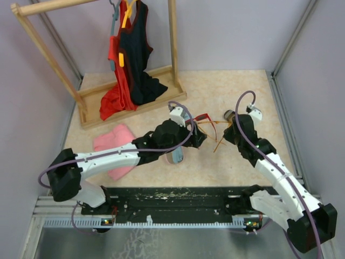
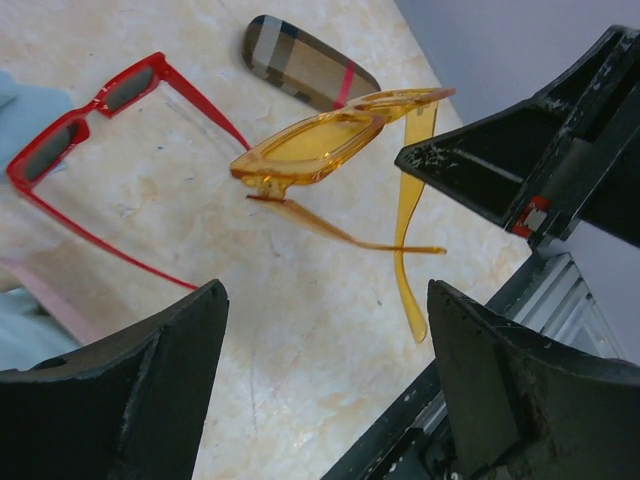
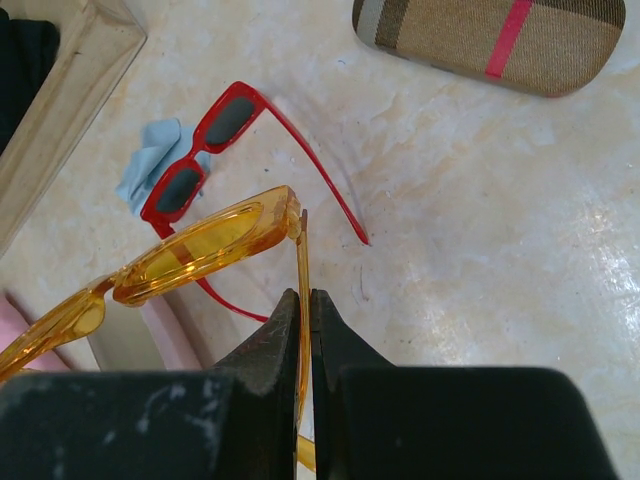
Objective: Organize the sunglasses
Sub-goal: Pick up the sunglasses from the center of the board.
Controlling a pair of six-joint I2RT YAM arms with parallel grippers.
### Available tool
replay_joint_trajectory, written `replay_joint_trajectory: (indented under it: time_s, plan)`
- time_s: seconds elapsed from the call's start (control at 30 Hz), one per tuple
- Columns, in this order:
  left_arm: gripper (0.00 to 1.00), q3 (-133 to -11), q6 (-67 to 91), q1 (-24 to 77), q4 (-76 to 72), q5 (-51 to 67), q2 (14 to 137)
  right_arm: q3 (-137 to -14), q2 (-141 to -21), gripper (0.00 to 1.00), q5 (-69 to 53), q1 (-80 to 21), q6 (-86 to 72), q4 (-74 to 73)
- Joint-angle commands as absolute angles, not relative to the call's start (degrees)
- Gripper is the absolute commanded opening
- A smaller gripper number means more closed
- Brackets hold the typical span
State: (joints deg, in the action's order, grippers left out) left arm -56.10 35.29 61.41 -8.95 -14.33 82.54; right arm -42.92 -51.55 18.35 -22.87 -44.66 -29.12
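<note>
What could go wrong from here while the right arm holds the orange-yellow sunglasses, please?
The right gripper pinches only one thin temple of the orange-yellow sunglasses, so they may swivel or slip. The open left gripper sits near the free temple and could bend it. The red sunglasses lie close by and could get knocked.

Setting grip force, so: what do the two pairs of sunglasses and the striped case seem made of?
Orange-yellow sunglasses: translucent glossy plastic, light glowing through the frame. Red sunglasses: opaque smooth plastic, apparently, with dark lenses. Striped case: matte plaid covering, perhaps fabric or leatherette.
</note>
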Motion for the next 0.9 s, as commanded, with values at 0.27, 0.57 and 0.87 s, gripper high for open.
replay_joint_trajectory:
  time_s: [0.27, 0.57, 0.87]
  plan:
    - [0.81, -65.4, 34.4, 62.8, -14.1, -20.6, 95.0, -42.1, -48.0, 0.00, 17.1, -23.4, -45.5, -26.1]
    - [0.55, -67.1, 28.9, 62.8, -11.0, -23.6, 96.3, -43.2, -47.6, 0.00, 17.3, -23.4, -42.8, -28.2]
    - [0.38, -67.2, 26.3, 62.4, -9.3, -24.9, 96.0, -45.1, -48.2, 0.00, 17.7, -23.4, -40.3, -30.5]
